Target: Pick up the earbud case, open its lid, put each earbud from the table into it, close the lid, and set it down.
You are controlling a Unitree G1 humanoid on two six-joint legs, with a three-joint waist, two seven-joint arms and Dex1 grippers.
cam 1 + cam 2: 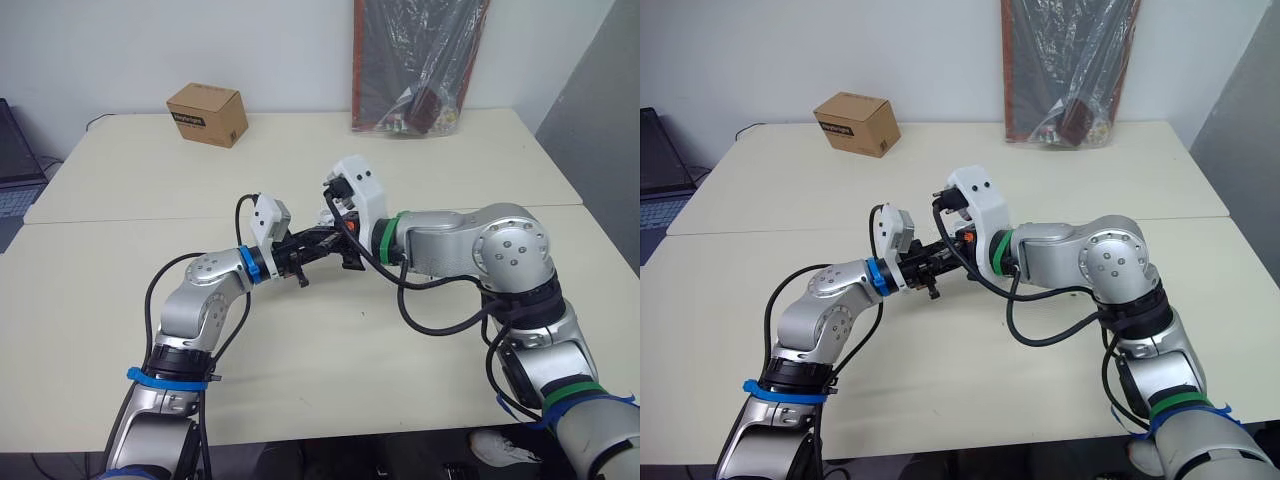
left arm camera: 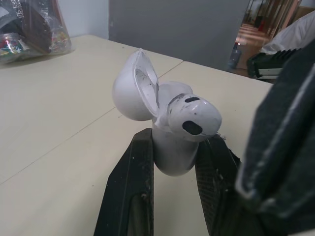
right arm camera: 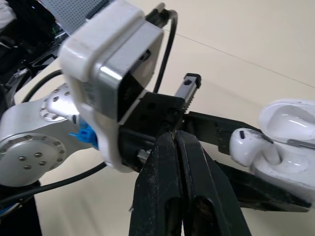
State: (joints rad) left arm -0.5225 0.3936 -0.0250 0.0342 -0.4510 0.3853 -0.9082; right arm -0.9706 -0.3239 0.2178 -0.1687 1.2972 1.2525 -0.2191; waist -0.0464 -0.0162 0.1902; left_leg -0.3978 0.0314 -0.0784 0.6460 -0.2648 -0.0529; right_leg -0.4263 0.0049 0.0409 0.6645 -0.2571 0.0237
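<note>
- Clamped between the two black fingers [image 2: 130, 191] of my left jaws is the white earbud case [image 2: 170, 155]. I grip it by its lower body and hold it up off the worktop [image 1: 330, 360].
- Its lid [image 2: 132, 91] is swung back on the hinge, with the hollow inner side showing.
- One white earbud [image 2: 194, 118] sits in the mouth of the case. Its rounded head stands above the rim, and its dark grilles face outward.
- My right jaws are closed, the two fingers [image 3: 157, 196] pressed flat against each other with nothing between them.
- They hang close beside the case, on the side where the earbud sits. I cannot tell whether they touch my left jaws.
- From my head views, the two pairs of jaws meet in the air over the middle of the worktop, just on the near side of the seam that runs across it.
- A black cable [image 1: 440, 322] loops down from my right forearm and hangs in the air below the arm.
- A cardboard box [image 1: 207, 114] stands on the far part of the worktop to my left, well apart from the case.
- A clear plastic bag [image 1: 420, 70] of dark things leans against the wall at the far edge, to my right of the middle.
</note>
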